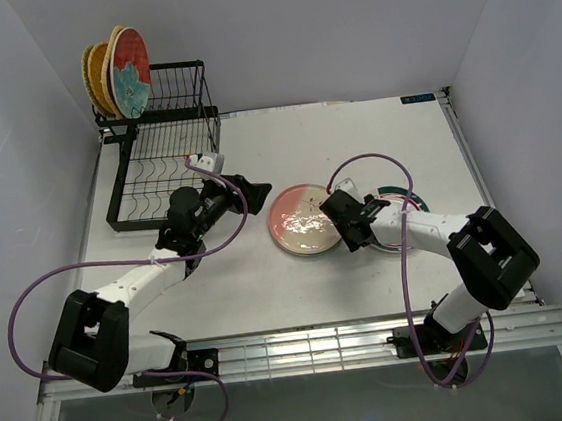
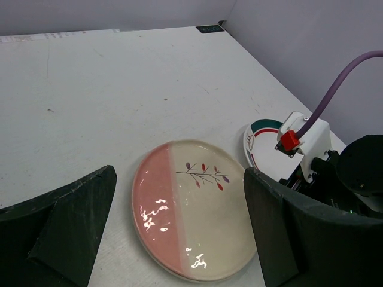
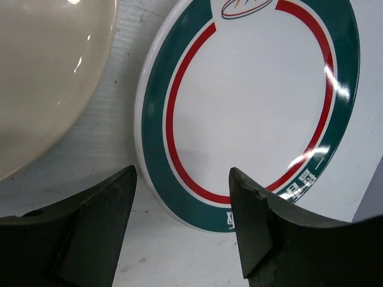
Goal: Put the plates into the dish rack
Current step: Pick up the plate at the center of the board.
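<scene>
While plates [image 1: 129, 71] stand in the rack [image 1: 156, 173], left gripper [image 2: 179, 227] gapes empty before the pink plate [image 2: 191, 221]; right gripper [image 3: 182, 215], parted, empty, hovers over the ringed plate [image 3: 251, 107]; pick-up likely next, needing a rim pinch.

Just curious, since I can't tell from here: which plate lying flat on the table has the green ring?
The white plate by the right gripper; the other plate is half pink, half cream.
</scene>
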